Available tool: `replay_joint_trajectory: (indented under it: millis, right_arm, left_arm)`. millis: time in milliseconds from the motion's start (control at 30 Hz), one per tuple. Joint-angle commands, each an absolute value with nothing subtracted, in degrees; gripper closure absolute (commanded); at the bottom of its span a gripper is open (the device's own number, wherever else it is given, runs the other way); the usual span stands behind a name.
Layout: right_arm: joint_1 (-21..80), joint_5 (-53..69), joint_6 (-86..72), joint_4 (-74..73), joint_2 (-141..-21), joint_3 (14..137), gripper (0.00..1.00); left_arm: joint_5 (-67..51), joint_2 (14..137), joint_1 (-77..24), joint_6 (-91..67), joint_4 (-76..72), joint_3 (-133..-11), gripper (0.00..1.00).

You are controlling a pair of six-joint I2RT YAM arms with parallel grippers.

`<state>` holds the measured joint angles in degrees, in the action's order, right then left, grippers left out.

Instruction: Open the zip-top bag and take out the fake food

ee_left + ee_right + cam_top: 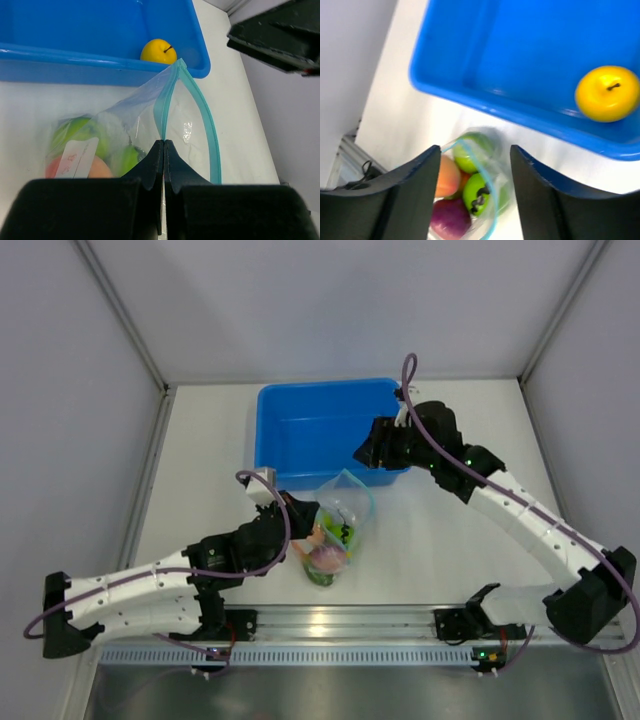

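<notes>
At frame centre the clear, crinkly zip-top bag [338, 530] sits just below the smooth blue tub [300, 425]. It holds rounded fake food [480, 192] in green, peach and purple. One glossy yellow fruit [157, 51] lies in the tub. My left gripper [163, 150] is clenched on the bag by its teal zipper. My right gripper [475, 150] hangs spread wide.

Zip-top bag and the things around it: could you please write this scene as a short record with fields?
bag: zip-top bag on the table, by the near wall of the blue tub, mouth open
in bag: several fake fruits, green, peach and purple
in tub: one yellow fruit
left arm: left gripper shut on the bag's teal zipper strip
right arm: right gripper open above the bag, holding nothing
</notes>
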<state>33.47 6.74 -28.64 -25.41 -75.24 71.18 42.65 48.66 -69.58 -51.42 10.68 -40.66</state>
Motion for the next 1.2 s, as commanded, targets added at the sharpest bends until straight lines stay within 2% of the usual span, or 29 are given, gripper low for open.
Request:
replay_joint_trajectory:
  millis: [0, 267, 400, 733, 1067, 1167]
  right_arm:
    - [39.18, 5.71, -32.86, -21.71, -70.23, 68.30, 0.44]
    - [52.55, -5.00, -40.33, -20.92, -67.68, 60.83, 0.50]
    - [58.96, -9.40, -46.22, -16.61, -67.93, 55.55, 0.50]
    - [63.19, -5.62, -47.90, -17.23, -74.17, 54.76, 0.39]
    - [68.81, -4.40, -51.33, -12.05, -78.92, 50.89, 0.28]
    - [70.22, -4.22, -51.59, -10.46, -80.68, 50.98, 0.17]
  left_arm:
    - [42.89, 49.22, -69.70, -52.99, 9.67, -43.59, 1.00]
    - [43.51, 48.43, -69.70, -57.48, 9.58, -42.89, 1.00]
    - [42.80, 47.64, -69.70, -60.20, 9.41, -42.63, 1.00]
    - [38.50, 46.76, -69.78, -62.22, 7.21, -41.22, 1.00]
    - [42.80, 43.24, -69.79, -66.18, 7.29, -36.48, 1.00]
    - [43.15, 43.07, -69.79, -66.62, 7.38, -35.25, 1.00]
